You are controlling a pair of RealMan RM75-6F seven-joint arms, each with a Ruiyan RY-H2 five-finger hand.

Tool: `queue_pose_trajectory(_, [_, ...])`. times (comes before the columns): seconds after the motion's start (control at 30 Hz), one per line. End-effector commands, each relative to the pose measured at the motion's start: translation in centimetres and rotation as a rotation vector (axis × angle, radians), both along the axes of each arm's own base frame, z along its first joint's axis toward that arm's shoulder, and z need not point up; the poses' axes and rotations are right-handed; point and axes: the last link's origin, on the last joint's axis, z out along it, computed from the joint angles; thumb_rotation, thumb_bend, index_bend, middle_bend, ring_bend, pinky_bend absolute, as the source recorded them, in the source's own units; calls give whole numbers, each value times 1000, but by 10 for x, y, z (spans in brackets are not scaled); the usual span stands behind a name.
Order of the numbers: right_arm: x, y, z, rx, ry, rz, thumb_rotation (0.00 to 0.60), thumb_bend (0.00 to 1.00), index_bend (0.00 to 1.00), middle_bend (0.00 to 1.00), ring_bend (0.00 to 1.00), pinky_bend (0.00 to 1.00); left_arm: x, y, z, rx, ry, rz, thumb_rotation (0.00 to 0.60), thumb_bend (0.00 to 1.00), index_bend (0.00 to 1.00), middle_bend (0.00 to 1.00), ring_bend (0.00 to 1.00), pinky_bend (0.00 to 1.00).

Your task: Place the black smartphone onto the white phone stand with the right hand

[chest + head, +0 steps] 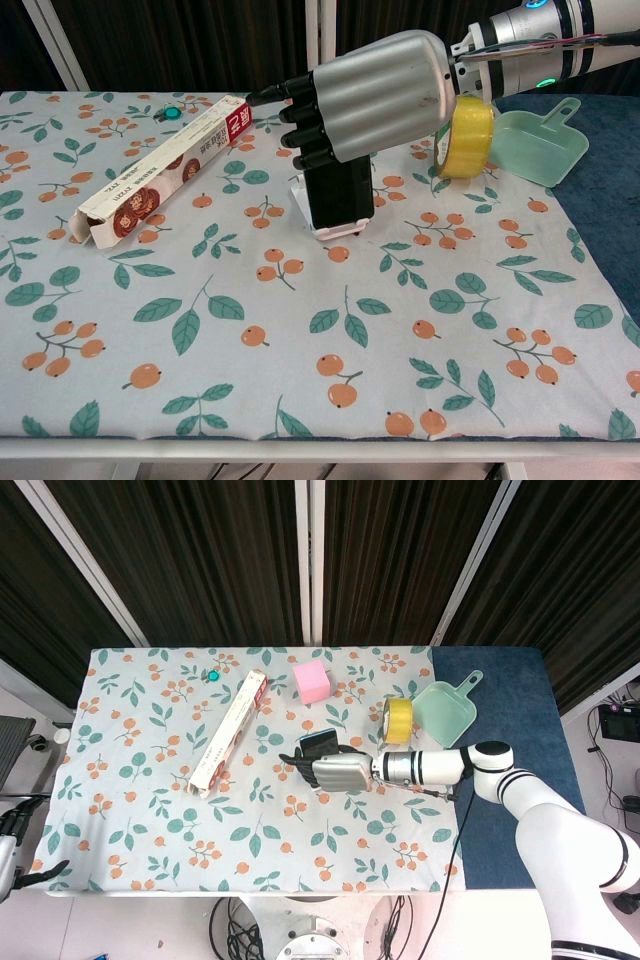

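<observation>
The black smartphone (340, 200) stands upright, leaning back on the white phone stand (336, 232) in the middle of the floral cloth. My right hand (380, 95) covers its upper part, with dark fingers (305, 125) curled around its left side; the contact itself is hidden. From the head camera the phone's top (318, 742) shows just beyond the right hand (338, 772). My left hand (12, 865) sits off the table's near left corner, mostly cut off, holding nothing.
A long red-and-white box (160, 175) lies left of the stand. A yellow tape roll (468, 138) and a green scoop (535, 140) sit just behind my forearm. A pink cube (312, 682) and a small teal item (214, 677) lie farther back.
</observation>
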Motion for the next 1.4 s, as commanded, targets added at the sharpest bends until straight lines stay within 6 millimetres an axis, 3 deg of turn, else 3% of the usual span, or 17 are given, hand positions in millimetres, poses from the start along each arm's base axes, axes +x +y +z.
queue_pose_trajectory(0.03, [0,0,-1,1,-5,-1,600,436,488,217,225,0,0,0,-1,-2,0,0,493,56,109,117,150,223])
queue_pose_trajectory(0.63, [-5,0,-6,4,4,-14,600,436,482,213,211,0,-3,0,0,-9,0,11,494,56,109,117,151,223])
queue_pose_trajectory(0.7, [-4,-1,-6,2,3,-16,600,428,422,194,181,0,-3,1,0,-9,0,11,493,56,110,117,150,223])
queue_pose_trajectory(0.83, [-4,-4,-6,-21,9,-21,600,359,30,49,15,0,-2,1,0,-10,-1,10,494,56,109,117,150,223])
queue_pose_trajectory(0.87, [-4,-4,-6,-26,11,-24,600,342,2,23,2,0,-2,1,0,-11,-1,10,494,56,109,117,150,223])
queue_pose_trajectory(1.1, [-4,-4,-4,-42,10,-35,600,195,0,0,0,0,-3,1,-1,-17,0,15,497,56,109,117,150,223])
queue_pose_trajectory(1.23, [-1,-2,1,-47,-6,-29,600,177,0,0,0,0,-3,1,-1,-16,0,14,494,56,110,117,150,223])
queue_pose_trajectory(1.4, [3,5,23,-56,-85,-36,600,176,0,0,0,0,-1,3,-1,-15,-1,5,493,56,109,117,151,223])
